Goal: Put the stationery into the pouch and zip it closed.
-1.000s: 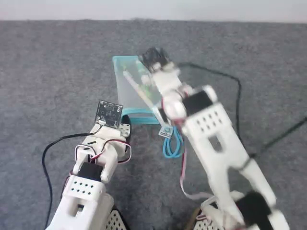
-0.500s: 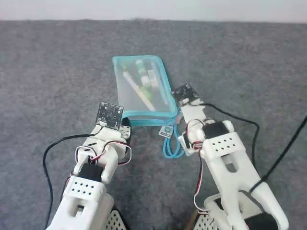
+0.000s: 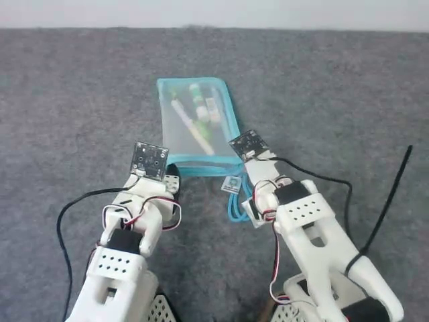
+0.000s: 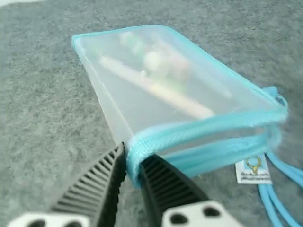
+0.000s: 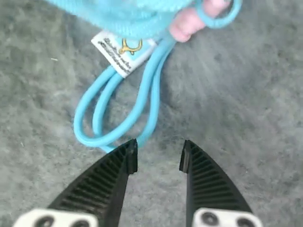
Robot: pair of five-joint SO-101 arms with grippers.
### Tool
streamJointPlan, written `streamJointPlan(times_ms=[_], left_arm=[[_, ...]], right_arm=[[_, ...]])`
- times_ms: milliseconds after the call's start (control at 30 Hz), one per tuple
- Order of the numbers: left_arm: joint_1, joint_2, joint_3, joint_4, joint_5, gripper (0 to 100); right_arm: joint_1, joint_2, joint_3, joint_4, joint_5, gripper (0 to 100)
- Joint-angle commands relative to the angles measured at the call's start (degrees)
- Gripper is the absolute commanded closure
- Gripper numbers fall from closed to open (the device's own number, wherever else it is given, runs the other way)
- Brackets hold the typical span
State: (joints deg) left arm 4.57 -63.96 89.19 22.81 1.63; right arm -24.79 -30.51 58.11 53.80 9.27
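- One translucent pouch [image 3: 179,141] with teal edging, flat on the grey table [image 3: 80,87] — pens and other stationery [image 3: 193,125] inside.
- Left gripper [image 4: 131,158] clamped on the near zipper corner of the pouch.
- Looped teal cord [image 5: 90,139] and small white label [image 5: 122,49] trailing from the other near corner.
- Right gripper [image 5: 156,151] low over the table at the end of the cord loop — fingers apart, gripping nothing.

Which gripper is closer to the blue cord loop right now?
Right. The right gripper hangs open just over the blue cord loop, its fingertips at the loop's end. The left gripper pinches the pouch at its other near corner, farther from the loop.
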Motion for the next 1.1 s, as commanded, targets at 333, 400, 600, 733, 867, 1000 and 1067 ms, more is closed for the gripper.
streamJointPlan(times_ms=[333, 400, 600, 733, 867, 1000, 1067], left_arm=[[-0.6, -1.3, -1.9, -2.5, -0.1, 99], [-0.6, -1.3, -2.0, -2.5, -0.1, 99], [-0.6, -1.3, -2.0, -2.5, -0.1, 99], [-0.8, -1.3, -2.0, -2.3, -0.1, 99], [-0.7, -1.3, -2.0, -2.3, -0.1, 99], [-0.7, -1.3, -1.9, -2.2, -0.1, 99], [-0.7, -1.3, -1.9, -2.2, -0.1, 99]], right_arm=[[-4.6, -3.0, -0.4, -13.7, 9.8, 85.4], [-7.4, -2.8, -0.4, -16.1, 11.3, 85.7], [-12.2, -2.4, -0.4, -27.2, 17.5, 85.8], [-12.0, -0.1, -0.4, -31.5, 22.6, 85.8], [-12.0, 5.4, -1.4, -33.5, 28.1, 85.8], [-9.9, 9.2, -3.5, -38.4, 29.7, 85.8], [-8.4, 10.2, -4.7, -39.9, 29.7, 85.8]])
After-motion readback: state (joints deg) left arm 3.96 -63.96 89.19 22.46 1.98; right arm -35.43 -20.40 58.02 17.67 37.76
